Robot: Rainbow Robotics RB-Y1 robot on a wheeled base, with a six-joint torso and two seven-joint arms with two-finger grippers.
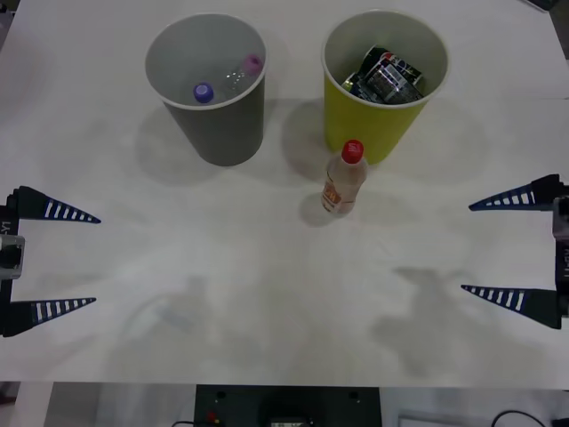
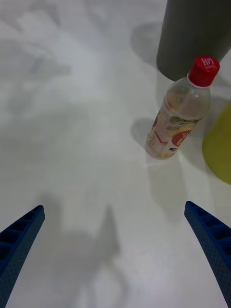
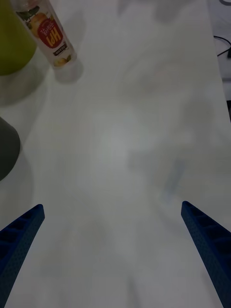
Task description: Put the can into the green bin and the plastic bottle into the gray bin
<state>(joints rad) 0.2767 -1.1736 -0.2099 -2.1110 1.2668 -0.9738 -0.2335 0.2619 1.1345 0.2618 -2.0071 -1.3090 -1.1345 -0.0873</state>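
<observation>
The plastic bottle [image 1: 345, 178] [image 2: 179, 119] [image 3: 49, 34], clear with a red cap and a red-and-yellow label, stands upright on the white table just in front of the green bin [image 1: 382, 111] [image 2: 219, 144] [image 3: 10, 45]. Dark crushed cans [image 1: 388, 76] lie inside that bin. To its left stands the gray bin [image 1: 218, 124] [image 2: 192, 38] [image 3: 6, 150]. My left gripper [image 1: 96, 261] [image 3: 112, 204] hovers open at the table's left edge, holding nothing. My right gripper [image 1: 466, 248] [image 2: 114, 206] is open at the right edge, well short of the bottle.
Two clear bottles, one with a purple cap [image 1: 204, 92] and one with a pink cap [image 1: 253, 64], lie inside the gray bin. The white table [image 1: 267, 302] stretches bare between the grippers; its front edge is near the robot base [image 1: 284, 405].
</observation>
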